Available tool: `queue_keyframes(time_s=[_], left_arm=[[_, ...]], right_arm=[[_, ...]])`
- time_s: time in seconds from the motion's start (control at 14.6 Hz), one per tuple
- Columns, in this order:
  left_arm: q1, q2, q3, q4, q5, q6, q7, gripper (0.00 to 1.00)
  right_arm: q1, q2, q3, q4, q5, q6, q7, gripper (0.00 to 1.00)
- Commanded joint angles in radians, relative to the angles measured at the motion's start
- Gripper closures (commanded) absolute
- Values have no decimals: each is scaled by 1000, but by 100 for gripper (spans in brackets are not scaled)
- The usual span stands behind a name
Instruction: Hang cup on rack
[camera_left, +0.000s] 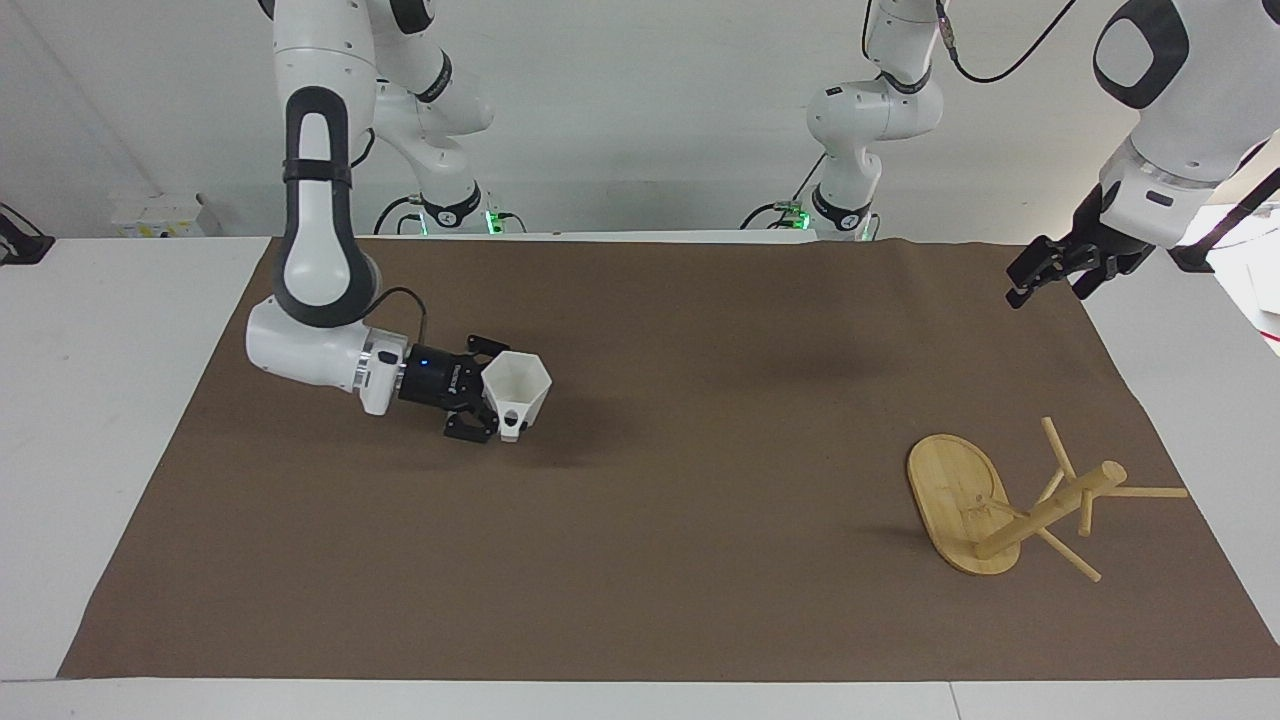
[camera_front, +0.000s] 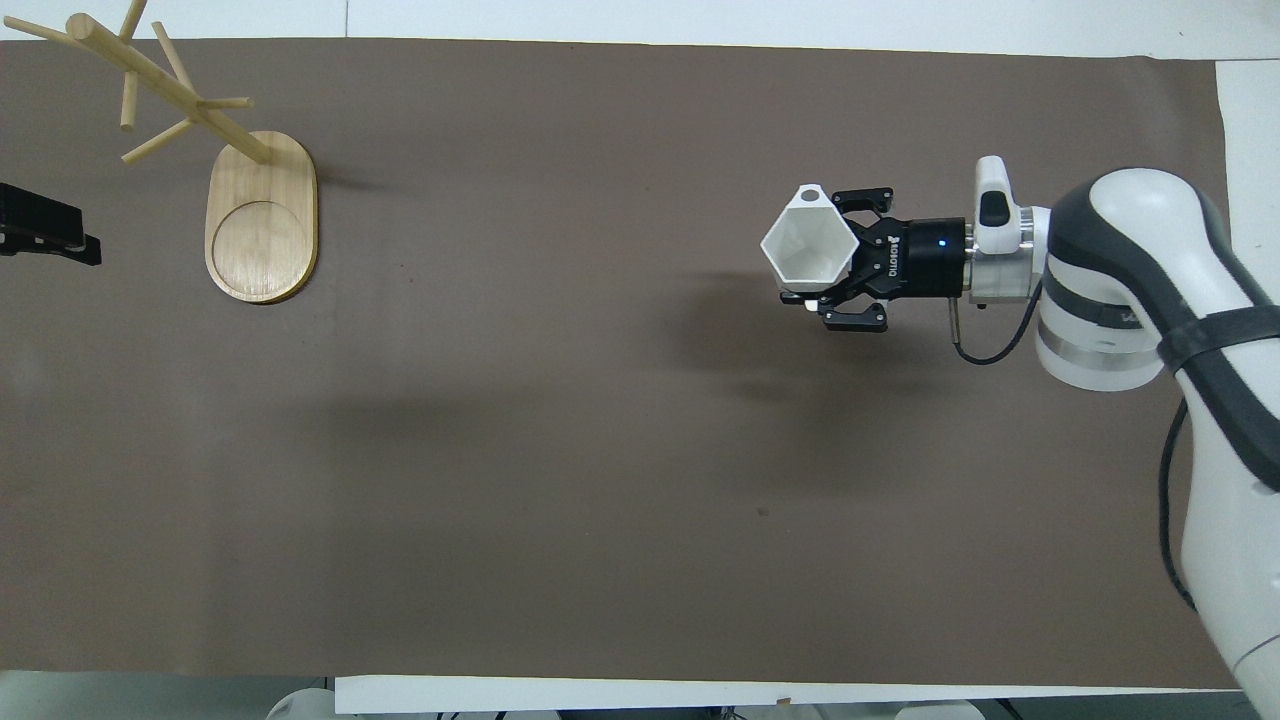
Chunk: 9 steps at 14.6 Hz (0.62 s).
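Cup (camera_left: 518, 385) sits in the right tool (camera_left: 490, 405), raised over the brown mat (camera_left: 640, 560) toward the right arm's end of the table (camera_left: 90, 330), w/ a shadow on the mat below it. Tool lies roughly level, gripping the cup across its body; mouth of the cup tips up and away from the arm, small holed handle on the underside in the facing view. From overhead the cup (camera_front: 808, 246) shows its six-sided rim and the handle at the edge farther from the robots; right tool (camera_front: 850, 262) comes in from the side, links splayed either side of the cup.

Mid mat: bare, only shadows.

Rack (camera_left: 1010, 505) stands on the mat toward the left arm's end, well apart from the cup: oval base, post w/ thin pegs. Overhead, the rack (camera_front: 255, 215) has the post at the base's end farther from the robots.

Left tool (camera_left: 1045, 272) hangs in the air over the mat's edge at that end, waiting, holding nothing; fingers look spread, approx, though seen slantwise. Overhead only its dark tip (camera_front: 45, 230) shows at the frame edge.
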Motion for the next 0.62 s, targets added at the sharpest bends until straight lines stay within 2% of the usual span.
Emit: queue_keyframes(time_s=[0.0, 0.21, 0.41, 0.55], left_arm=[[-114, -52, 3, -71, 7, 22, -38, 0], [-291, -4, 2, -59, -9, 180, -334, 0], [-435, 39, 3, -16, -48, 237, -390, 0], [-515, 95, 3, 28, -80, 294, -555, 0]], right_arm=[[88, -59, -5, -19, 20, 88, 88, 75], [143, -73, -6, -31, 39, 171, 99, 74], [169, -73, -5, -33, 45, 186, 97, 74], [198, -73, -5, -33, 68, 232, 99, 73]])
